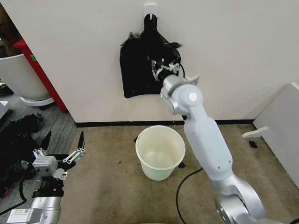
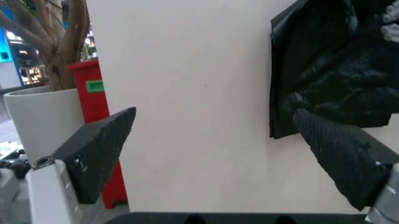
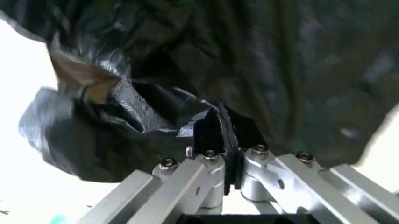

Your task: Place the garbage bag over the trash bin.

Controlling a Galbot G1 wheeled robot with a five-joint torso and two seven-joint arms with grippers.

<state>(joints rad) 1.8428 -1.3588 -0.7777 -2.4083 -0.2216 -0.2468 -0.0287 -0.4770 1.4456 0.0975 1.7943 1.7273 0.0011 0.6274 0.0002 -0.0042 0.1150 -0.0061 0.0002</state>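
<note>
One garbage bag (image 1: 140, 65) pinched by right gripper (image 1: 164, 69); one trash bin (image 1: 160, 151); left gripper (image 1: 63, 144) agape.

Indoor office or lab corner, staged for robot trials. Plain off-white wall (image 1: 84, 60) with black baseboard (image 1: 121, 124), short-pile brown carpet (image 1: 107, 186), grey floor to the left. Black garbage bag (image 1: 140, 65) hangs from a small white wall hook (image 1: 150, 9); white trash bin (image 1: 160, 151) sits on the carpet below. Large white planter (image 2: 44, 121) with tree trunks (image 2: 68, 42) beside a red post (image 2: 93, 112). Tangle of dark cables and cloth (image 1: 18, 140) on the floor, white panel (image 1: 280, 126) at right.
</note>
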